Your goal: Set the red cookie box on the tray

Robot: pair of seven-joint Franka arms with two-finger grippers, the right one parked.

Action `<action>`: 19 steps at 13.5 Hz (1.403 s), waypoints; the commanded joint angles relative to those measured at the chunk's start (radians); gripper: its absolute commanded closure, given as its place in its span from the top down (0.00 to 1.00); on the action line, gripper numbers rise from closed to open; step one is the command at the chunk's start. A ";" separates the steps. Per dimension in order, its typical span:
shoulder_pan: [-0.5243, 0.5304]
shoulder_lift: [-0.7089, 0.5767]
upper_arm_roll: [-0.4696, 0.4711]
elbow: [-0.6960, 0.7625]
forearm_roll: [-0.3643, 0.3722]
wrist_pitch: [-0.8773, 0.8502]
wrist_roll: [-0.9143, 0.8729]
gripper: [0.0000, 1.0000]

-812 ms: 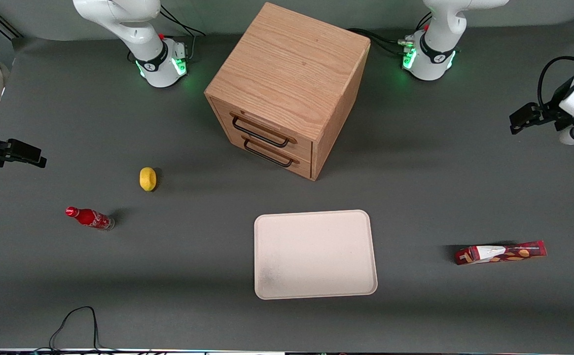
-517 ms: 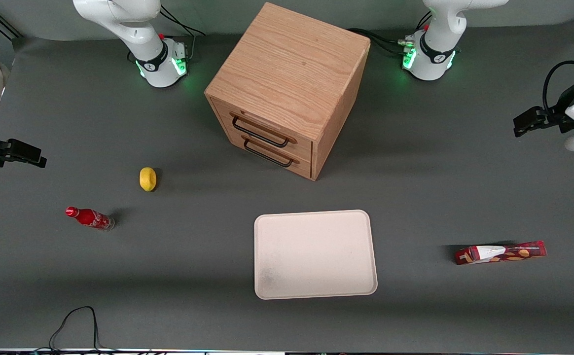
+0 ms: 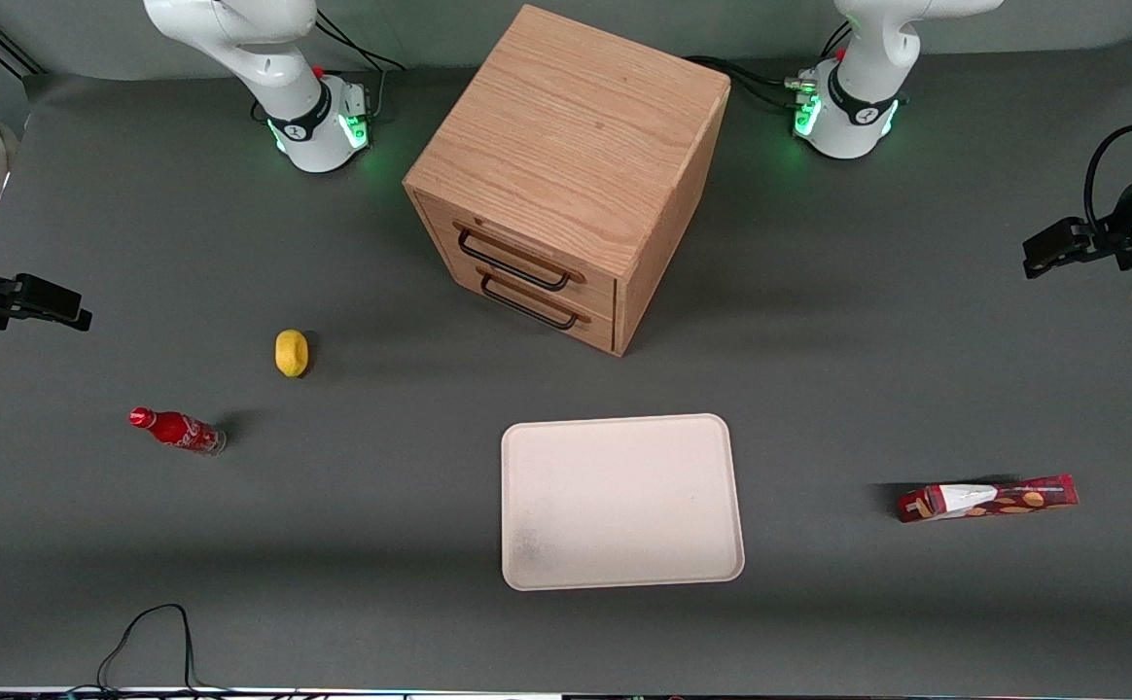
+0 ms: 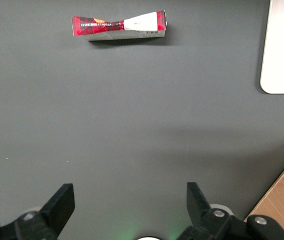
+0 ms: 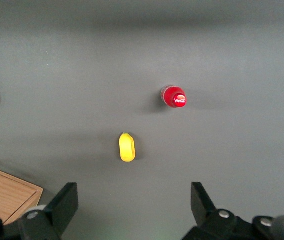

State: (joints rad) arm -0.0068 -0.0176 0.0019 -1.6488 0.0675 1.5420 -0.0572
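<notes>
End effector (image 4: 127, 200), fingers spread and empty, hovers high above the table (image 3: 819, 603), well apart from the red cookie box (image 3: 987, 500); approach step, next descend to it before the tray (image 3: 621, 502).

my tool (image 4: 127, 207) is black; red cookie box (image 3: 987, 499) dark red, white patch; tray (image 3: 621, 502) cream; surface (image 3: 867, 369) grey.

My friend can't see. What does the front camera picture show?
A red cookie box lies on a grey table, apart from an empty cream tray. The open gripper hangs above the table, farther from the camera than the box, near a wooden drawer cabinet.
</notes>
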 commanded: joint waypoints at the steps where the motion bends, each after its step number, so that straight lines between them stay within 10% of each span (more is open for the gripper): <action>1: 0.010 0.016 -0.005 0.035 0.006 -0.034 -0.003 1.00; 19: 0.001 0.091 -0.005 0.152 0.006 -0.068 -0.003 1.00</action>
State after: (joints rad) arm 0.0012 0.0375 -0.0046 -1.5684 0.0675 1.5196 -0.0567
